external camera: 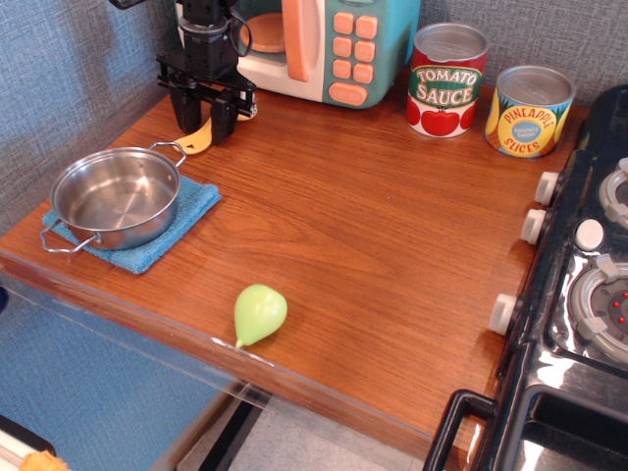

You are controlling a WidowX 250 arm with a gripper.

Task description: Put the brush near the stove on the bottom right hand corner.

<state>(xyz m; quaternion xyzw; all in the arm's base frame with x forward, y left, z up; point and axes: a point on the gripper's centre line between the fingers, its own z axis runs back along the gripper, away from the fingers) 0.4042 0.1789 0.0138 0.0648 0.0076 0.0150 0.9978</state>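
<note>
The yellow brush [199,144] lies on the wooden counter at the back left, in front of the toy microwave. The end of its handle shows on one side of my gripper, and part of its far end on the other. My black gripper [203,126] points straight down over it, low at the counter, with its fingers [186,110] partly closed on either side of the handle. The black stove [579,324] with white knobs stands along the right edge, far from the brush.
A steel pot [116,196] sits on a blue cloth [196,201] at the left. A green pear [259,312] lies near the front edge. The teal microwave [334,49], a tomato sauce can [446,80] and a pineapple can [530,111] line the back.
</note>
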